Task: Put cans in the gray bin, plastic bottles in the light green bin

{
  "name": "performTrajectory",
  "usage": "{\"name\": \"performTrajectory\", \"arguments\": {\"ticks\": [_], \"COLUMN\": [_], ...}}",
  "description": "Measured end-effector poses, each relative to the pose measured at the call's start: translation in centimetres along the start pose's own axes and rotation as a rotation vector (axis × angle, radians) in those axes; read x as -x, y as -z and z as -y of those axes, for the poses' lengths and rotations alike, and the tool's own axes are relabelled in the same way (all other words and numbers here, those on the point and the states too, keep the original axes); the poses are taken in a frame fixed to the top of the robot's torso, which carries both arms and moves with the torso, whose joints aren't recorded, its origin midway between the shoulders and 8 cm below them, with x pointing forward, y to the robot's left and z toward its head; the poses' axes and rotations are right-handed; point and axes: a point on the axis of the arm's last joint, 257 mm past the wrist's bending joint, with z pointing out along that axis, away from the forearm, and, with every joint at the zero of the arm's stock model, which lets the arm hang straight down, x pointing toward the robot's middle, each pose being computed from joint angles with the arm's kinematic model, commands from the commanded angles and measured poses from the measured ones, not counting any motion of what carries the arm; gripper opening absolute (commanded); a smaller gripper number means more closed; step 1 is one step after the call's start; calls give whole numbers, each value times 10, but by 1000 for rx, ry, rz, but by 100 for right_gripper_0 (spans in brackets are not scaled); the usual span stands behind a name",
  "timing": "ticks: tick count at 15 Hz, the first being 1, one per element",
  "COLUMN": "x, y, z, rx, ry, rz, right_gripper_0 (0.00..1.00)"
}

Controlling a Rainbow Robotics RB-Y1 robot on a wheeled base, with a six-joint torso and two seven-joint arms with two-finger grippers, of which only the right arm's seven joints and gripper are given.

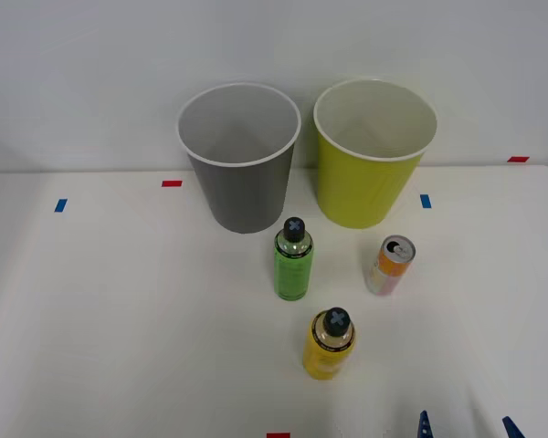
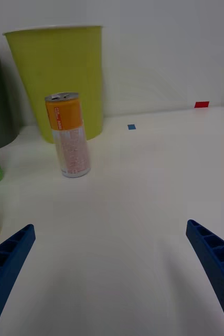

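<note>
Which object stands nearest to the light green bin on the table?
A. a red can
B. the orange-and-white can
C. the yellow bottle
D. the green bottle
B. The orange-and-white can stands upright just in front of the light green bin; the green bottle is nearer the gray bin, and the yellow bottle stands farther forward.

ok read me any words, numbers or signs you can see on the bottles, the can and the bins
Green bottle, cap: a cross sign, like "x".
Yellow bottle, cap: the same cross sign.
Green bottle label: dark print, cut off in the wrist view, not readable.
Orange-and-white can: a short white vertical line on the orange band and fine red print below, both too small to read.
Gray bin and green bin: no text.
</note>
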Motion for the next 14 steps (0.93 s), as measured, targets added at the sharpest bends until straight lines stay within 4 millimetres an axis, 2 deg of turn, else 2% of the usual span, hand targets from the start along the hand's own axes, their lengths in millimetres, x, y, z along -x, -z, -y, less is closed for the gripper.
{"name": "performTrajectory", "arguments": {"ticks": [14], "x": [0], "y": [0], "z": [0], "rx": [0], "ry": [0], "rz": [0], "right_gripper_0": [100]}}
